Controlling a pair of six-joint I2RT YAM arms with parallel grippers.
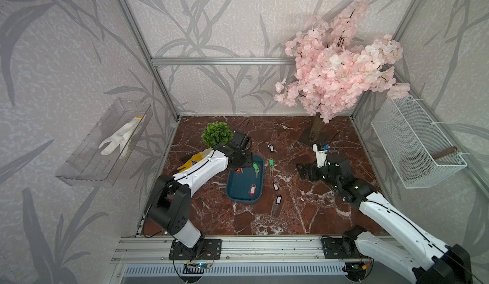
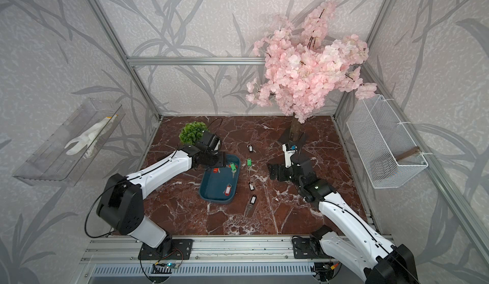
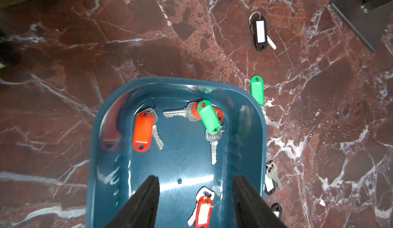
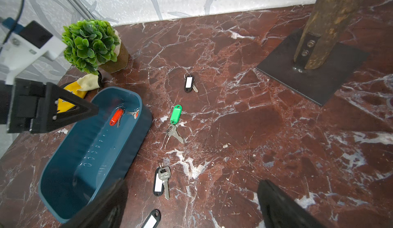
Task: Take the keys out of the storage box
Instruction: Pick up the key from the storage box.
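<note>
Plainly, the keys (image 3: 143, 131) are split: several lie in the box (image 3: 180, 156), and others are already out on the counter (image 3: 191, 46) beside it. The left end effector (image 3: 195, 178) hangs over the box, fingers apart and empty, with a red-tag key (image 3: 203, 211) below the gap. The right end effector (image 4: 191, 181) is spread wide over the counter and holds nothing. Each key is light and stiff. The flat blade would likely skid on slick plastic, so the thicker tag is the better hold. The green tag (image 3: 208, 116) seems to overlap a red one and may drag it.
</note>
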